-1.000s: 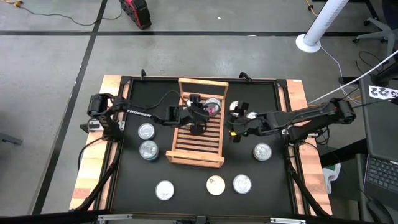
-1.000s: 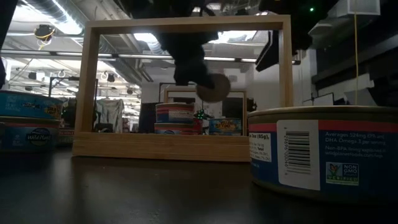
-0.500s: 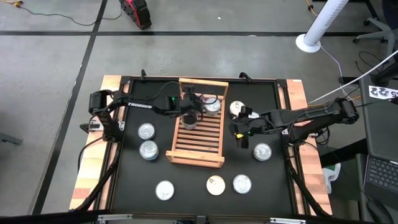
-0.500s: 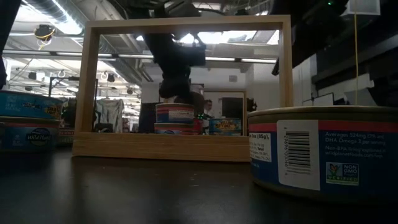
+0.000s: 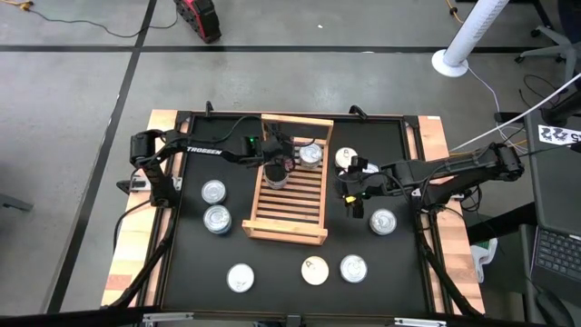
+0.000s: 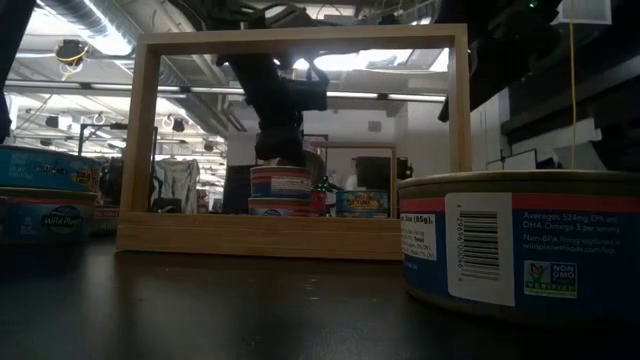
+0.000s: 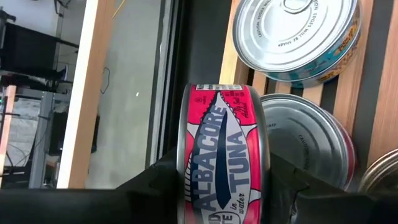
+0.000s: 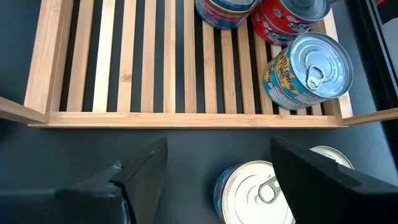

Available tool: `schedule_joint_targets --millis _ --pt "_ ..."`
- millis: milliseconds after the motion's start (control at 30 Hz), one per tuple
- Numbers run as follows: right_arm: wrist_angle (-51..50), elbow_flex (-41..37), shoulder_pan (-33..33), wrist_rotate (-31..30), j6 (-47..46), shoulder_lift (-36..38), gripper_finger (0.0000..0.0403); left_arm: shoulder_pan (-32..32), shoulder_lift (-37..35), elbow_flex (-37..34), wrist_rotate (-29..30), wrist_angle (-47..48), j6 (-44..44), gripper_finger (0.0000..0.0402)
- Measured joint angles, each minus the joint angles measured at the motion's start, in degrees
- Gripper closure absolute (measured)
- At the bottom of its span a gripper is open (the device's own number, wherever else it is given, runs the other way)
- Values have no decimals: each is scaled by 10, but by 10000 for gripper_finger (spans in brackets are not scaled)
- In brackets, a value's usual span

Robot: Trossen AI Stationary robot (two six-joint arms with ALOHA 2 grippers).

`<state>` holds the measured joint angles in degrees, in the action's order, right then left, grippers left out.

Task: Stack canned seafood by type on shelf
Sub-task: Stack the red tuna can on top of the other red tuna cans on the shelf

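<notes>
Tuna tin (image 7: 222, 155), red-labelled, sits clamped on edge between the left gripper's (image 5: 277, 165) jaws above a silver-lidded can (image 7: 309, 140) at the shelf's (image 5: 289, 229) far end. The right gripper (image 5: 352, 188) waits open beside the shelf, above a loose can (image 8: 258, 191). Released tilted, the tin could roll off the stack.

A robotics lab or workshop: bare concrete floor (image 5: 73, 136) crossed by taped lines, exposed ceiling ducts (image 6: 90, 25) and strip lights, a laptop (image 5: 556, 254) beside the black desk (image 5: 281, 263).
</notes>
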<state>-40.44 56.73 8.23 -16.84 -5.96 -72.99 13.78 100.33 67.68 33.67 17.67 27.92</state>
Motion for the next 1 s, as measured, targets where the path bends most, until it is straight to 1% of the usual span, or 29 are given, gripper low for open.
schedule_joint_targets --millis 200,500,667,733,833,1000 --pt "0 0 0 0 0 0 123 7 0 0 -13 2 0 262" --pt "0 0 0 0 1 0 123 6 0 0 -17 5 0 229" --pt "0 0 0 0 1 0 123 6 0 0 -18 34 0 207" --pt "0 0 0 0 1 0 123 4 0 0 -28 44 1 199" --pt "0 0 0 0 1 0 123 -2 0 0 -45 49 21 189" --pt "-1 0 0 0 1 0 123 -11 0 0 -47 49 59 180"
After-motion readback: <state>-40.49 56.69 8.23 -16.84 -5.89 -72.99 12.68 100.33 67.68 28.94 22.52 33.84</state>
